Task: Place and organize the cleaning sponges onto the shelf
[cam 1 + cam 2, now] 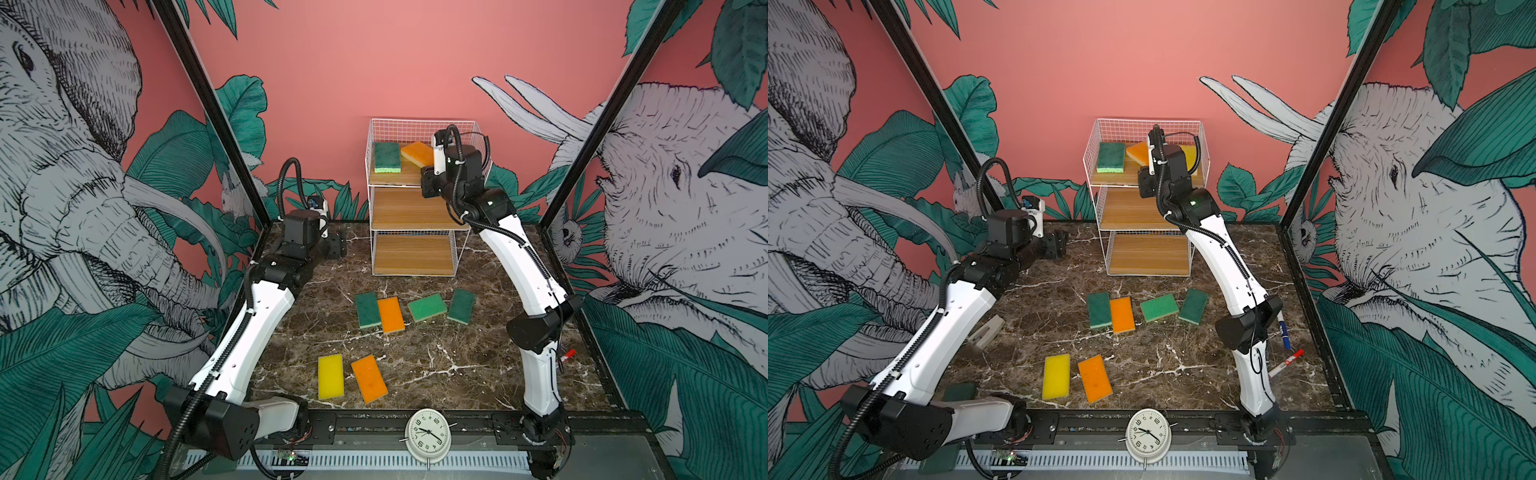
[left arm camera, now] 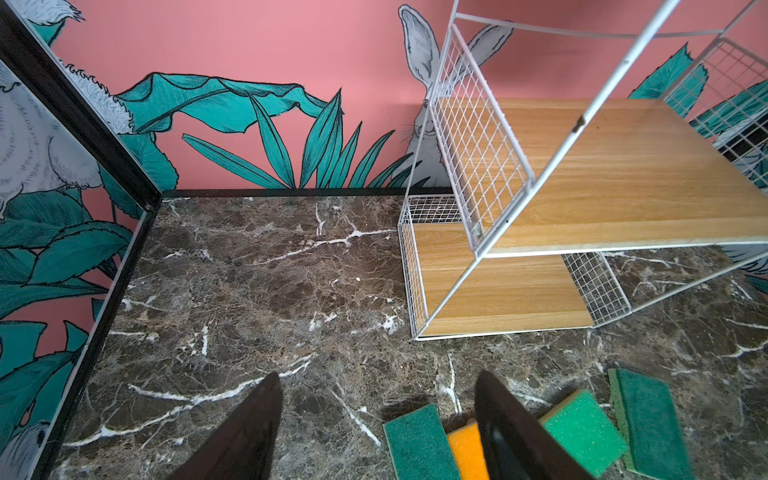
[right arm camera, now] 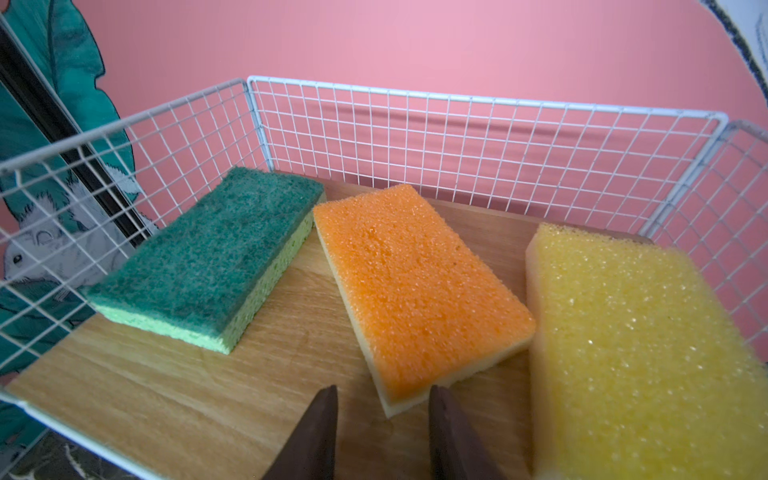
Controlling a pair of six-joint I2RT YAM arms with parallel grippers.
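Note:
The shelf (image 1: 409, 208) stands at the back middle of the table. Its top board (image 3: 166, 395) holds three cleaning sponges: a green one (image 3: 208, 257), an orange one (image 3: 419, 291) lying askew, and a yellow one (image 3: 636, 353). My right gripper (image 3: 382, 392) hovers just over that board, open by a narrow gap. Nothing is between its fingers, and the orange sponge's near corner lies just ahead of them. On the marble lie three green sponges (image 1: 368, 309) (image 1: 427, 306) (image 1: 461, 306), two orange (image 1: 390, 314) (image 1: 369, 379) and one yellow (image 1: 330, 376). My left gripper (image 2: 379, 376) hangs open and empty at the back left.
The two lower shelf boards (image 2: 623, 174) (image 2: 498, 299) are bare. A white clock (image 1: 428, 434) sits at the front edge. A red-and-white marker (image 1: 1285, 363) and a blue pen (image 1: 1284, 330) lie at the right, by the right arm's base. Black frame posts bound the table.

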